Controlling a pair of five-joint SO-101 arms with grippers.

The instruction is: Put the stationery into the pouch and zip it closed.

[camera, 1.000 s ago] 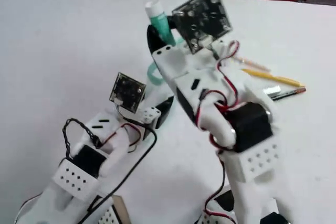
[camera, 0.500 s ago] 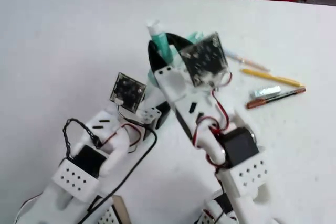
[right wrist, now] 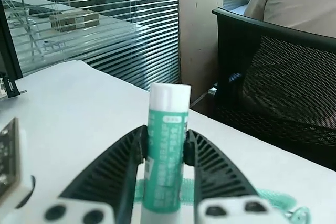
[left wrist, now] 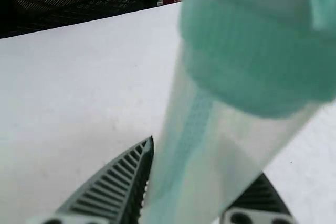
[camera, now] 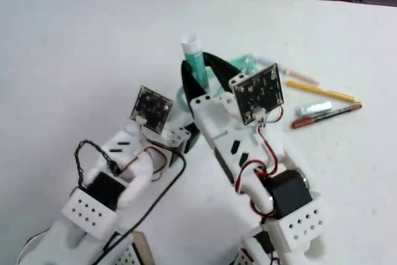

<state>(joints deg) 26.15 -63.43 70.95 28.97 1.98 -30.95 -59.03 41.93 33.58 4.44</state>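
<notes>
A green glue stick [camera: 193, 59] with a white cap stands upright in my right gripper [camera: 200, 71], which is shut on it over the teal see-through pouch [camera: 239, 64]. The right wrist view has the glue stick [right wrist: 165, 145] pinched between both black fingers [right wrist: 107, 174], with pouch mesh [right wrist: 268, 199] beneath. My left gripper [camera: 188, 130] sits low at the pouch's near side, partly hidden under the right arm. In the left wrist view the left gripper [left wrist: 194, 195] is shut on a strip of the pouch [left wrist: 252, 51].
To the right of the pouch lie a yellow pencil [camera: 322, 92], a brown pen [camera: 325, 115], a small silver item [camera: 313, 108] and a pale pencil [camera: 299, 74]. The white table [camera: 74, 48] has free room at the left and back.
The right arm has drawn back toward the front and sunk lower, carrying the glue stick down over the pouch. The left arm has stayed still.
</notes>
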